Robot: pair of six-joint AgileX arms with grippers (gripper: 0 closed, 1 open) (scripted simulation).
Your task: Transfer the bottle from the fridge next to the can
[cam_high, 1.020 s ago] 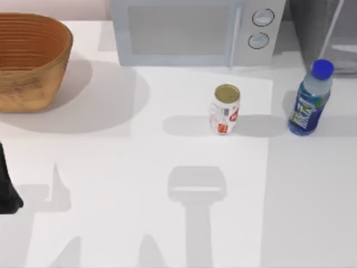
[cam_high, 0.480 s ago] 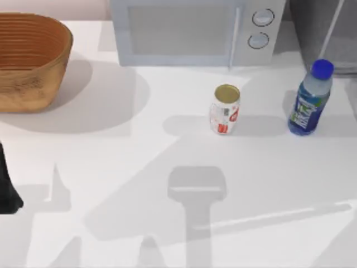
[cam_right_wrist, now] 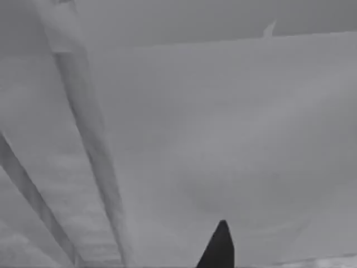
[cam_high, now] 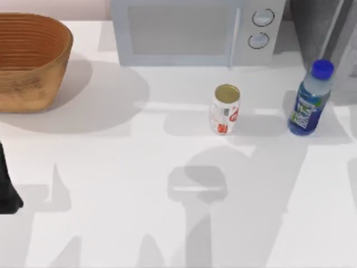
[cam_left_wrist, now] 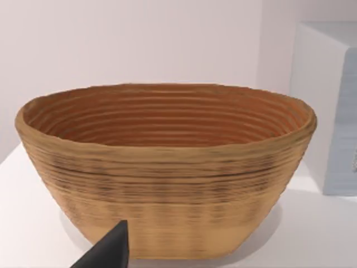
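The bottle (cam_high: 309, 100), clear with blue liquid and a blue cap, stands upright on the table to the right of the can (cam_high: 225, 109), with a gap between them. The can is white with red markings and a gold top. Behind the bottle, at the back right, is the dark grey fridge (cam_high: 312, 28) with its pale door frame (cam_high: 339, 33). My left arm (cam_high: 6, 187) is parked at the left edge. A dark part of my left gripper (cam_left_wrist: 109, 252) shows in front of the basket. My right gripper (cam_right_wrist: 219, 248) is close to a grey surface crossed by pale bars (cam_right_wrist: 89, 139).
A woven basket (cam_high: 30, 61) sits at the back left, seen up close in the left wrist view (cam_left_wrist: 167, 173). A light grey microwave (cam_high: 195, 30) with two knobs stands at the back centre, behind the can. Broad shadows lie on the white table (cam_high: 111, 167).
The fridge door's pale frame has shifted at the back right, and large shadows have swept across the table. The bottle, the can and the left arm have stayed in place.
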